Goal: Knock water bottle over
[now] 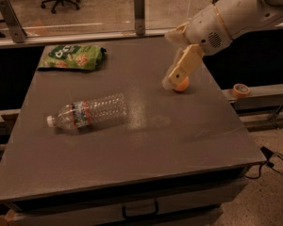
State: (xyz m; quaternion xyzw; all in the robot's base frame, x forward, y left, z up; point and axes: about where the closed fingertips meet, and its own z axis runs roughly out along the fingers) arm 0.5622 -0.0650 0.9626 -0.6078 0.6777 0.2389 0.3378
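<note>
At the far left corner of the table [179, 140] you have a green snack bag [73, 57] lying flat, just inside the far edge. Nearer to you, left of centre, the water bottle [87, 113] lies on its side, its white cap [50, 121] pointing left and its base pointing right. It sits well in from the left and near edges, with bare table all around it.

A broad open stretch runs from the bottle's base across the middle and down to the near edge.

To the right, the claw [178, 74] hangs low over the far right part of the table, well apart from the bottle. It is wide open and has hold of nothing. It stands in front of an orange [183, 84], hiding most of the fruit, so only the lower part shows. Whether they touch is hard to make out.

The arm [226, 18] reaches in from the upper right and is cut off by the frame. Past the table's right edge, a tape roll [240, 89] rests on a ledge.
</note>
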